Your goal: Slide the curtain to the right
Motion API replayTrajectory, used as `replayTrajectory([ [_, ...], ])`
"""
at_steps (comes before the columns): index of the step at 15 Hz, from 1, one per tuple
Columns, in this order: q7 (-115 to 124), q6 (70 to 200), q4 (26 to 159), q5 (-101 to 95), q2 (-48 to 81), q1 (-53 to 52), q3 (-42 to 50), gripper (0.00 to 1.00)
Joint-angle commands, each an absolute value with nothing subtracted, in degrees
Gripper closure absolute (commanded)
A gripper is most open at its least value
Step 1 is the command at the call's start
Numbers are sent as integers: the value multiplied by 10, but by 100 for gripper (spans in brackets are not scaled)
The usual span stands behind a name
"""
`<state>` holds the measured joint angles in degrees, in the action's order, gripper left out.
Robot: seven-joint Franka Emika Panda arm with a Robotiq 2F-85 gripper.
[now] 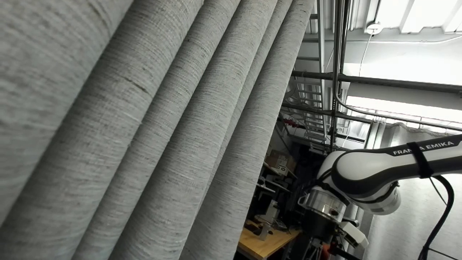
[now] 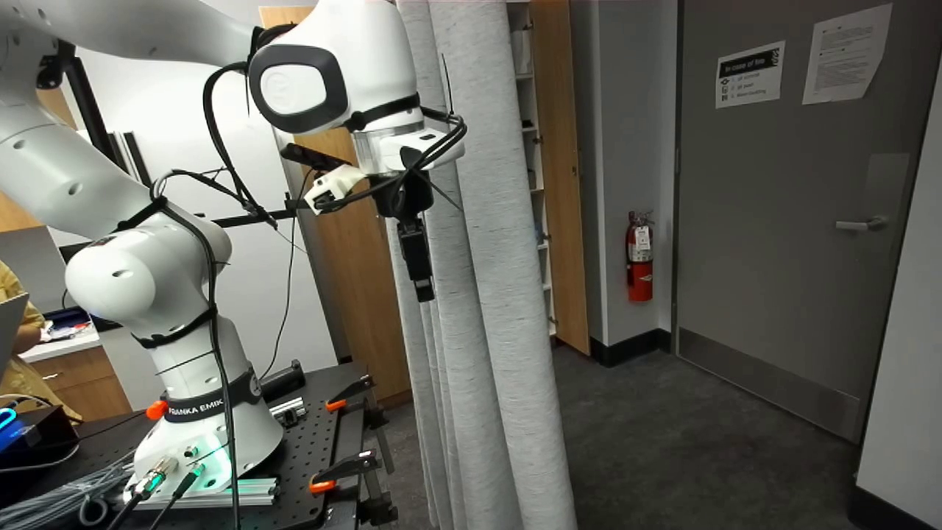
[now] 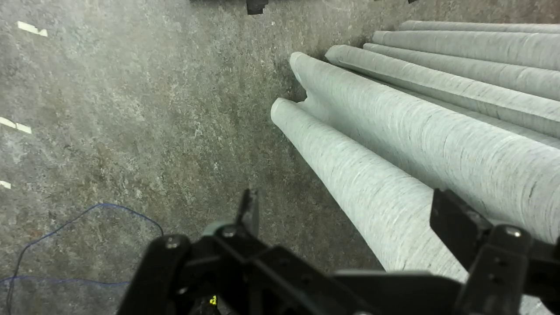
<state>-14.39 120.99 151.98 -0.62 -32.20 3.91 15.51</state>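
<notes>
The curtain is a large light-grey drape with deep pleats. It hangs in both exterior views [image 1: 162, 126] [image 2: 500, 309] and fills the right side of the wrist view [image 3: 376, 183]. My gripper [image 3: 345, 199] is open, with its fingers wide apart. In the wrist view the edge fold runs through the space between the fingers, and the right finger covers part of it. In an exterior view the gripper [image 2: 425, 287] points down in front of the curtain. I cannot tell whether a finger touches the fabric.
A fire extinguisher [image 2: 639, 258] and a grey door [image 2: 780, 258] stand beyond the curtain. A tall wooden cabinet door [image 2: 563, 177] stands open behind it. Clamps [image 2: 346, 471] stick out from the robot's mount table. A blue cable [image 3: 105, 204] lies on the floor.
</notes>
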Motion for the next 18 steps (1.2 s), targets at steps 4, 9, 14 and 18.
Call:
replayTrajectory([
  [4, -150, 1209, 1519, 1, -320, 51, 144, 0],
  [9, -166, 1215, 1528, -8, -323, 34, 118, 0],
  [14, -193, 1221, 1548, -11, -329, 3, 80, 0],
  [18, -228, 1233, 1552, -3, -335, -39, 56, 0],
])
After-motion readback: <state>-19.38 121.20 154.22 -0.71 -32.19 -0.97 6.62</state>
